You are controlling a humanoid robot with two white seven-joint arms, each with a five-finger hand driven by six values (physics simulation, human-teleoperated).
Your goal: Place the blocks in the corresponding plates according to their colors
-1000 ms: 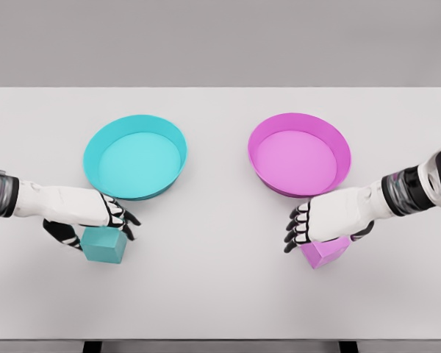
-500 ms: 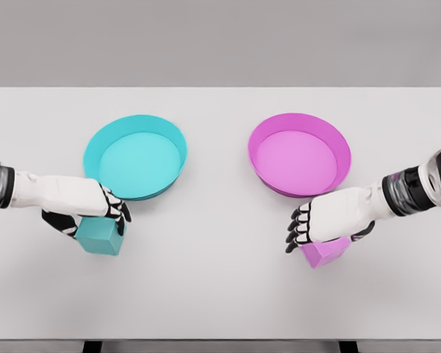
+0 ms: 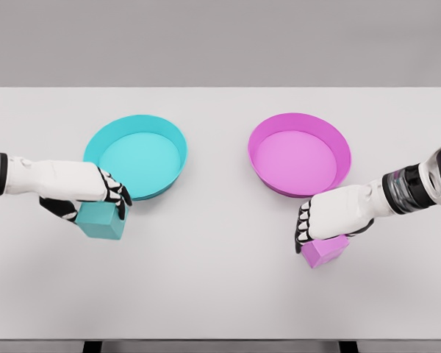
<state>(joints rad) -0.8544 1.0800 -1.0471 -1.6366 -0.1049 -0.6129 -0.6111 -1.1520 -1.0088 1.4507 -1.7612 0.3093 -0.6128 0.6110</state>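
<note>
Gripping matte cubes (image 3: 101, 221) beside smooth round plates (image 3: 136, 155).

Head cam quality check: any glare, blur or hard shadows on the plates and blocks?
Head view: even, diffuse light, no glare; sharp throughout. Only soft inner-wall shading in the teal plate and pink plate, faint shadows under the teal block and pink block.

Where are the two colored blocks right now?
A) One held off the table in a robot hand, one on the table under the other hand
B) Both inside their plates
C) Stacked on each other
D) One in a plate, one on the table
A: the teal block is held off the table in the left hand and the pink block sits under the right hand, both outside the plates.
</note>
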